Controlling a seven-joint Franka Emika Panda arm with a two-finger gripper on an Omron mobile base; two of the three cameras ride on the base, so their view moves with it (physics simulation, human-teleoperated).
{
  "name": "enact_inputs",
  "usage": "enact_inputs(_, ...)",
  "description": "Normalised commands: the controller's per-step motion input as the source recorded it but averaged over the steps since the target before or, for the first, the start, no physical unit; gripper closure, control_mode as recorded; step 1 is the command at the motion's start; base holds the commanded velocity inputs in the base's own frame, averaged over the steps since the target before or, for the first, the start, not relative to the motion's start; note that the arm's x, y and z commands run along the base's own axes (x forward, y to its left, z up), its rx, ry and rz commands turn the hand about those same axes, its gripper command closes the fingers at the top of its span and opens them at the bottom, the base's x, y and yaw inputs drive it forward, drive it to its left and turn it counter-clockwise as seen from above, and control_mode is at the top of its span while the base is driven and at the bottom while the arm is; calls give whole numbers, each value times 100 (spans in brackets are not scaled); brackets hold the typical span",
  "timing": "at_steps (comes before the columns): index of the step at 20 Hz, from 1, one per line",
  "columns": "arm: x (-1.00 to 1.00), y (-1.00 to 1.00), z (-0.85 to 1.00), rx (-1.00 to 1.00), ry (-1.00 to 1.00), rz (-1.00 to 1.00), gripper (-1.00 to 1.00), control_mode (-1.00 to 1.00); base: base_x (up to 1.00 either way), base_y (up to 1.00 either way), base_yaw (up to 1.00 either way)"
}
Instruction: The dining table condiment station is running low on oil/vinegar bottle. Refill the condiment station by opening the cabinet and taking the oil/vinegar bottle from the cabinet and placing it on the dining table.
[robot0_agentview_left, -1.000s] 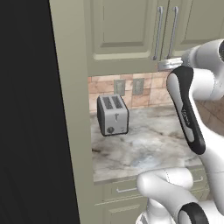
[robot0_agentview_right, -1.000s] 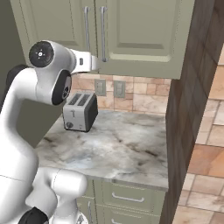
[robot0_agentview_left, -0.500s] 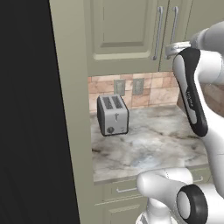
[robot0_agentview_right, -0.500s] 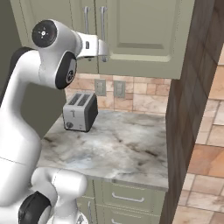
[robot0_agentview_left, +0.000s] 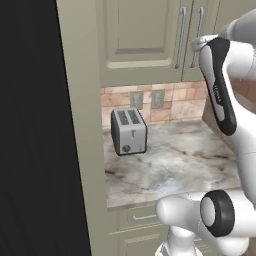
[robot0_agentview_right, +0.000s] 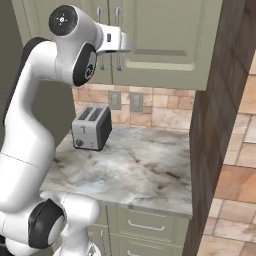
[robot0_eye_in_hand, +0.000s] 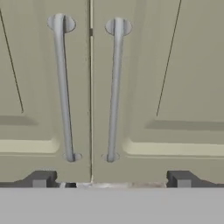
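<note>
A veined marble surface (robot0_agentview_left: 190, 165) is sitting below the wall cabinets. A silver two-slot toaster (robot0_agentview_left: 128, 131) is standing upright on it, toward ten o'clock, near the tiled back wall.

cabinet (robot0_eye_in_hand: 131, 87) doors shut, handles (robot0_eye_in_hand: 114, 87) ahead, toaster (robot0_agentview_left: 128, 131) on counter (robot0_agentview_left: 170, 165) below

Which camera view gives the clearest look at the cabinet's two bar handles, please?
The hand view: both handles stand large and head-on on the closed cabinet doors. The left base view shows them small and oblique; in the right base view the arm partly hides them.
</note>
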Motion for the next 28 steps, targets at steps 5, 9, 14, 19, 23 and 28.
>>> enact_inputs(5, 37, -10, -6, 1, -3, 0, -100, -100, 0, 0, 0)
enact_inputs(9, 47, -1, -17, 1, -5, 1, -100, -100, 0, 0, 0)
enact_inputs(14, 53, -2, -16, 2, -5, 1, -100, -100, 0, 0, 0)
enact_inputs(19, 54, -17, -9, 5, -1, 1, -100, -100, 0, 0, 0)
enact_inputs(23, 53, -20, -9, 6, 0, 3, -100, -100, 0, 0, 0)
enact_inputs(28, 49, -2, -22, 2, -6, 4, -100, -100, 0, 0, 0)
